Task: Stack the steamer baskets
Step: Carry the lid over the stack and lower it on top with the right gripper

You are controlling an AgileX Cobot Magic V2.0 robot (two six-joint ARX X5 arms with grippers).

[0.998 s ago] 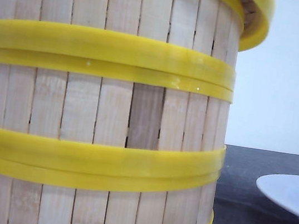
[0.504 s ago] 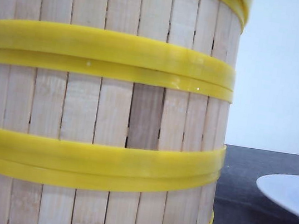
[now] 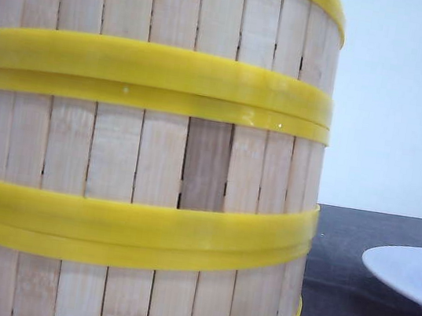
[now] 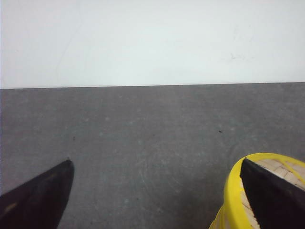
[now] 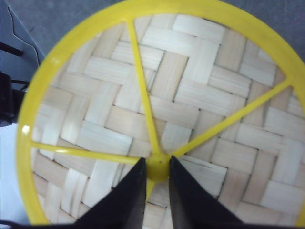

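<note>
Standing three high near the table's (image 3: 363, 308) front edge, the baskets (image 3: 140, 155) fill the front view's left side, with a plate (image 3: 412, 277) at the right. The right gripper (image 5: 156, 177) is pinched narrowly on the hub of the lid (image 5: 190, 95), which it holds. The left gripper (image 4: 157, 191) is spread wide, one finger over a yellow rim.

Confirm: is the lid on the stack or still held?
Held. In the right wrist view the right pincer pinches the lid at its yellow hub; the front view's steamer baskets show no lid on top.
</note>
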